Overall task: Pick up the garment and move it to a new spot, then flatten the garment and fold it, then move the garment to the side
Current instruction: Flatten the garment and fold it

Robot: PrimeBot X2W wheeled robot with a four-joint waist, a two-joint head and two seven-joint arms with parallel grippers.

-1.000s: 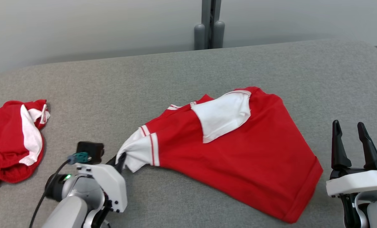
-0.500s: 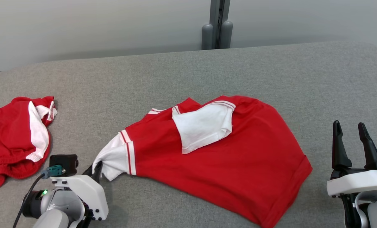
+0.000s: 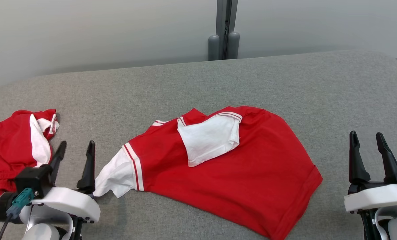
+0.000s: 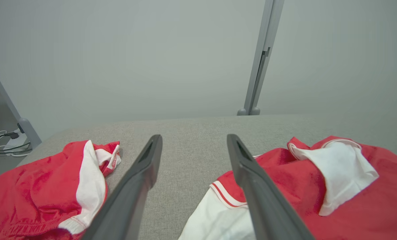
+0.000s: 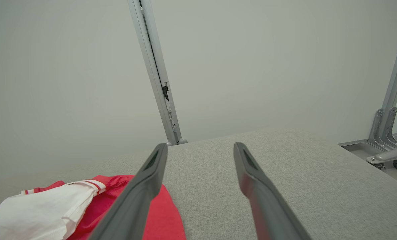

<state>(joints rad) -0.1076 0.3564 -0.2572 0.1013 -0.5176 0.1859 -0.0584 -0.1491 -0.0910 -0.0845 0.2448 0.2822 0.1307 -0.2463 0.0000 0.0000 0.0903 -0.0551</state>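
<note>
A red garment with white sleeves lies partly folded on the grey table, one white sleeve turned over its middle and another white sleeve sticking out to the left. In the left wrist view this garment is at the lower right. My left gripper stands open just left of the outstretched sleeve, with nothing between its fingers. At the lower right my right gripper is open and empty, off the garment's right edge. The right wrist view has the garment at its lower left.
A second red and white garment lies crumpled at the table's left edge, also in the left wrist view. A grey post stands behind the table against a pale wall. Bare grey tabletop stretches behind and to the right.
My left gripper pulled the garment leftward by its white sleeve, then let go, opened and turned its fingers about level, towards the wall. The right gripper has stayed put.
</note>
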